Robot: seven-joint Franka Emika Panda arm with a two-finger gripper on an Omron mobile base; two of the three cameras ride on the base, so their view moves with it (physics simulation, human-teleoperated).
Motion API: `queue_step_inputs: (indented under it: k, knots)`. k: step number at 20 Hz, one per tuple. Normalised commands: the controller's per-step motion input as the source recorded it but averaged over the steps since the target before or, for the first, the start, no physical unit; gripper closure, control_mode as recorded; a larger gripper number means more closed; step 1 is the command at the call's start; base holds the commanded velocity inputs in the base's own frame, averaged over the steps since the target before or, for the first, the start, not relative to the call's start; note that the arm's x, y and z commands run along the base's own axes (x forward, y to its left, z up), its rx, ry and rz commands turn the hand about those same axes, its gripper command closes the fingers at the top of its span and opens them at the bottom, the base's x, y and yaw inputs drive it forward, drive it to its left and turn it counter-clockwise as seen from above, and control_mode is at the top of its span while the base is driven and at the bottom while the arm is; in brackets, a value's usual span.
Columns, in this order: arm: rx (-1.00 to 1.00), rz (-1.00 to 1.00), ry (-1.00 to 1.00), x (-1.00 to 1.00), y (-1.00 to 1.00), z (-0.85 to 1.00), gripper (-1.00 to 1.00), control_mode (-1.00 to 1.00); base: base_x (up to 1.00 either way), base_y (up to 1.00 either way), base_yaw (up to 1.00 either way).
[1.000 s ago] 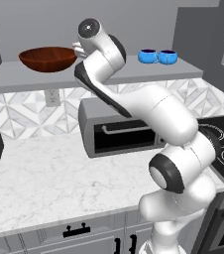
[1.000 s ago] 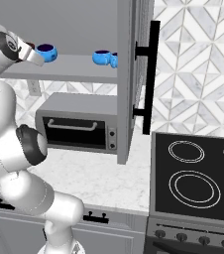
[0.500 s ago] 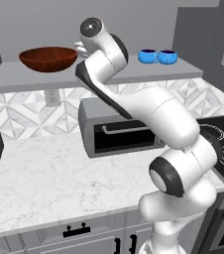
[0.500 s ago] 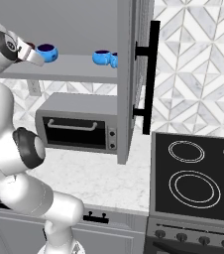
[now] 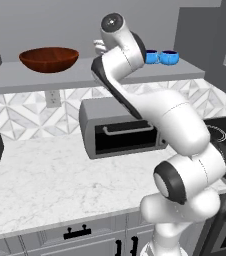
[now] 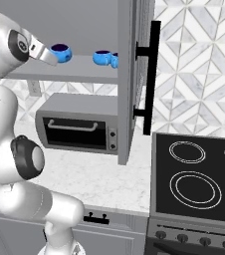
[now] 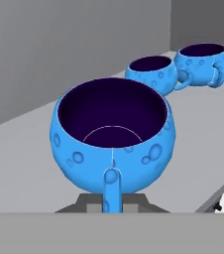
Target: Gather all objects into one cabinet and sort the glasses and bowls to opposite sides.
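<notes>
My gripper (image 7: pixel 113 201) is shut on the handle of a bright blue cup (image 7: pixel 113 141), which hangs just above the grey shelf floor (image 7: pixel 29 163) of the cabinet. Two more blue cups (image 7: pixel 152 73) (image 7: pixel 203 62) stand farther along the shelf, close together. From the right base view the held cup (image 6: pixel 60 51) sits at the gripper (image 6: pixel 52 55), left of the other two (image 6: pixel 103 58). The reddish-brown bowl (image 5: pixel 49 58) rests at the shelf's left end, the cup pair (image 5: pixel 160 57) at its right. The arm hides most of the hand (image 5: pixel 99 47).
The cabinet's open door (image 6: pixel 134 74) with its black handle juts out at the right. A grey toaster oven (image 5: pixel 120 132) stands on the marble counter (image 5: pixel 40 180) below the shelf. A black stovetop (image 6: pixel 199 174) lies to the right.
The hand has carried the blue cup to the right along the shelf, away from the bowl and nearer the two standing cups. The grip is unchanged.
</notes>
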Motion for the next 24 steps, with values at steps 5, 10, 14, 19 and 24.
queue_step_inputs:
  k: [5,10,14,19,24]
  knots:
    - [0.0,0.0,0.0,-0.32,-0.67,0.0,1.0,-1.0,0.0,0.0,0.0]
    - [0.0,0.0,0.0,-0.17,-0.69,0.0,1.0,-1.0,0.0,0.0,0.0]
    - [0.0,0.0,0.0,0.0,-0.75,0.0,1.0,-1.0,0.0,0.0,0.0]
    - [0.0,0.0,0.0,-0.05,-0.77,0.0,1.0,-1.0,0.0,0.0,0.0]
    - [0.0,0.0,0.02,-0.16,-0.64,-0.01,1.0,-1.0,0.0,0.0,0.0]
